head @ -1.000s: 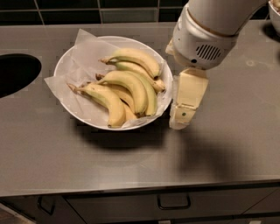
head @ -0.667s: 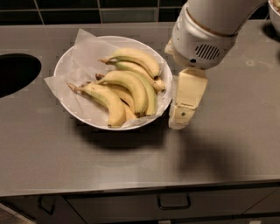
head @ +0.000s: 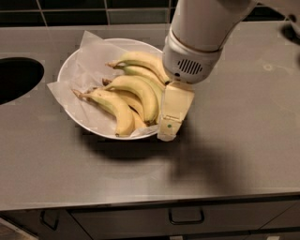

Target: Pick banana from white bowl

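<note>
A wide white bowl (head: 123, 41) lined with crumpled white paper (head: 89, 54) sits on the grey counter (head: 243, 122), left of centre. Several yellow bananas (head: 136, 86) lie in it, curved side by side; the nearest one (head: 112, 107) is at the front and another (head: 140, 60) lies at the back. My gripper (head: 169, 117) hangs from the big white arm (head: 201, 33) at the bowl's right rim, above the rightmost bananas. It holds nothing that I can see.
A dark round sink opening (head: 16, 79) is cut into the counter at the far left. A dark tiled wall (head: 93, 9) runs along the back. Drawers with handles (head: 186, 216) sit below the counter's front edge.
My gripper and arm have moved left from beside the bowl to its right rim, above the bananas. The bowl and bananas have not moved.
</note>
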Controlling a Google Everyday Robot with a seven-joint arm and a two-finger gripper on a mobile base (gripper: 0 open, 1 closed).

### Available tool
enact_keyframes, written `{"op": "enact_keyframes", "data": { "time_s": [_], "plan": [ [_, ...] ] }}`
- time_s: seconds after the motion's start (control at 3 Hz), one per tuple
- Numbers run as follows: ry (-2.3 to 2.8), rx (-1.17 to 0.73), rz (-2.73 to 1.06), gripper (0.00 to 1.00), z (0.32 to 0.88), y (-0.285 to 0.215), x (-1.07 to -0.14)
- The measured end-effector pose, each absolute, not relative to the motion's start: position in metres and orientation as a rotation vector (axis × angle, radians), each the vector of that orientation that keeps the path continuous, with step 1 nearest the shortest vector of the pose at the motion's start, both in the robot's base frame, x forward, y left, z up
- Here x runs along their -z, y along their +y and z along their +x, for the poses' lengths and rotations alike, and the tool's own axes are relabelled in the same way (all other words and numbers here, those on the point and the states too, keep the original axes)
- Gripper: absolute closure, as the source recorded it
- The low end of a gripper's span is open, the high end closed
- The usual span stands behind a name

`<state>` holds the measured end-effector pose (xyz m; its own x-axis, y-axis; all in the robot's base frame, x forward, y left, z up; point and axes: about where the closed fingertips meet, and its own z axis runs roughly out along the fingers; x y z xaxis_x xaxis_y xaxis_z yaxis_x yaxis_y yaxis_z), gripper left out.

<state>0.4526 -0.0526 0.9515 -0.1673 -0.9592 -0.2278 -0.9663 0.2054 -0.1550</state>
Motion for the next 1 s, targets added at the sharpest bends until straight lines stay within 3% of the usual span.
{"op": "enact_keyframes", "data": {
  "time_s": [0.33, 1.0],
  "plan": [
    [2.307, 0.095, -1.690, 0.00, 0.4586, -0.0409, -0.9383],
    [2.371, 0.101, -1.591, 0.00, 0.4606, -0.0438, -0.9380]
  ]
}}
